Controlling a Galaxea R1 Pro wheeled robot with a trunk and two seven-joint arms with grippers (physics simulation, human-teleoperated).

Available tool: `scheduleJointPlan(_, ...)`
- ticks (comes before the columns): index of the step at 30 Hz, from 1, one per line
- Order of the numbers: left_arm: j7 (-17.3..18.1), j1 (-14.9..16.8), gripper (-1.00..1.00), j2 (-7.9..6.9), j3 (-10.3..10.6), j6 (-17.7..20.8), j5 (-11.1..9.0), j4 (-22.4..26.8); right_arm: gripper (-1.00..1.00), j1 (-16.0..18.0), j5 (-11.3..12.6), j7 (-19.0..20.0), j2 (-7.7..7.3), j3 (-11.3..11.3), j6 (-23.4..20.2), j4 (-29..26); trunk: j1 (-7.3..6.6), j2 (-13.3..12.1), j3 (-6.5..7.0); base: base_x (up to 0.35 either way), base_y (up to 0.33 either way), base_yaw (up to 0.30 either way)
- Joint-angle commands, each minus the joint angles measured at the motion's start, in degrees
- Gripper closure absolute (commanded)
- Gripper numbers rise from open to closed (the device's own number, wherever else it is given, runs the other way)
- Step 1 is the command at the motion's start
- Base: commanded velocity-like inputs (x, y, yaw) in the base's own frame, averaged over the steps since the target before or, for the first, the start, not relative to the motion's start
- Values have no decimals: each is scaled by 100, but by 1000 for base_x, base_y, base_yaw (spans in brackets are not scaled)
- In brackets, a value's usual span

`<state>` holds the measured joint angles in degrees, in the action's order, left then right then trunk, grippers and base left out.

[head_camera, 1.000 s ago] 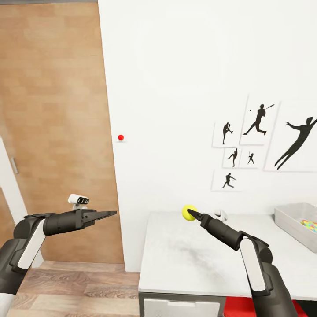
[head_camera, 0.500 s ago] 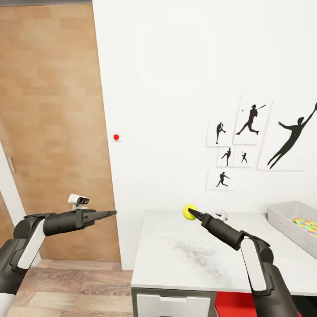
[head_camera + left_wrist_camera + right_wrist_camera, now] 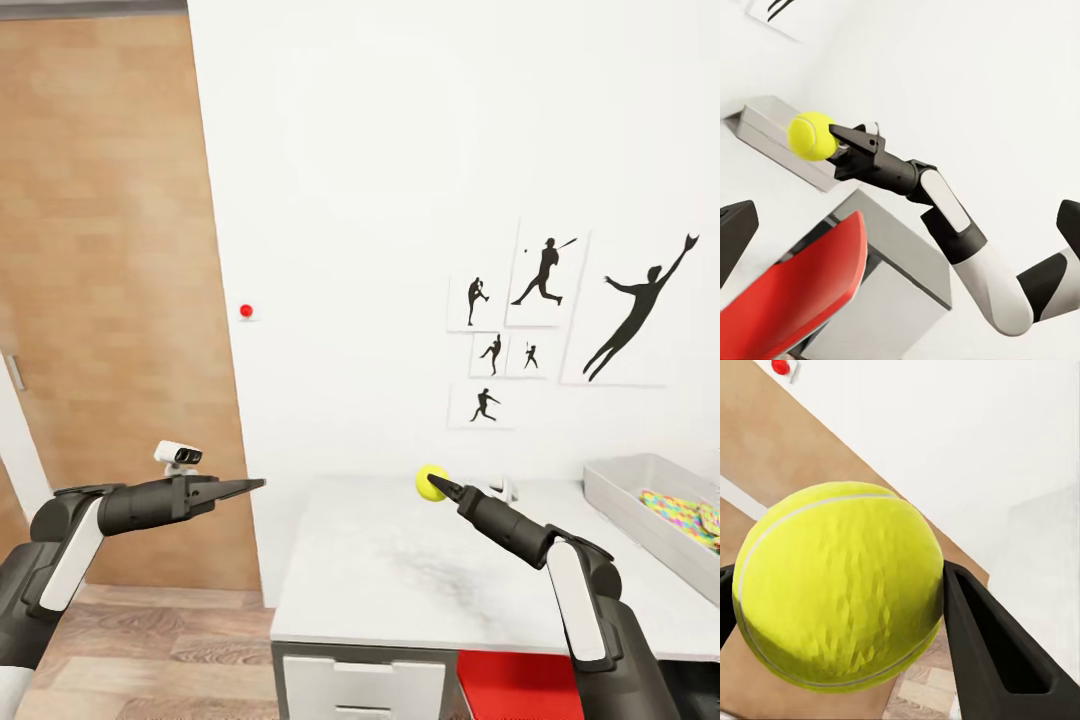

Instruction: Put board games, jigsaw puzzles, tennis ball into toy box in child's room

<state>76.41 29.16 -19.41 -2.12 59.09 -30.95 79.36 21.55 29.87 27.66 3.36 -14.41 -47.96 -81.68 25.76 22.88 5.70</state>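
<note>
My right gripper point(image 3: 436, 485) is shut on the yellow tennis ball point(image 3: 430, 481), holding it above the back of the pale grey table point(image 3: 400, 570). In the right wrist view the tennis ball point(image 3: 840, 585) sits between the two dark fingers point(image 3: 982, 645). The toy box point(image 3: 625, 492) stands on the table at the far right, apart from the ball, with a jigsaw puzzle point(image 3: 685, 508) lying inside it. My left gripper point(image 3: 250, 487) hangs open and empty over the floor, left of the table. In the left wrist view I see the ball point(image 3: 810, 135) in front of the toy box point(image 3: 765, 131).
A wooden door point(image 3: 100, 300) fills the left. The white wall carries a red button point(image 3: 246, 311) and baseball prints point(image 3: 545, 270). Under the table are a white drawer front point(image 3: 360, 690) and a red object point(image 3: 510, 685). Wood floor point(image 3: 150, 650) lies at the lower left.
The whole picture has shifted left, so the camera has turned right; more of the toy box now shows. Both arms hold the same pose, the ball still gripped.
</note>
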Motion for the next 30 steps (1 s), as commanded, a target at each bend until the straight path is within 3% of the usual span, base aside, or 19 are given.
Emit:
scheduleJointPlan(1,3,2,-100,-1,1,50,-14,0,100,4,18,10,3,-18,-47,1,2,4,-3,-27,-244,0)
scheduleJointPlan(6,-3,2,-100,-1,9,48,-10,0,100,2,25,11,-2,-26,-47,8,2,4,-3,-8,-245,-60)
scheduleJointPlan(18,-10,2,-100,-1,2,41,-8,-1,100,4,125,-5,-3,-19,-44,-2,2,4,-3,93,-256,-253)
scheduleJointPlan(30,-12,2,-100,-1,-15,41,-8,0,100,7,133,2,-7,-26,-45,7,2,4,-3,184,-213,-27)
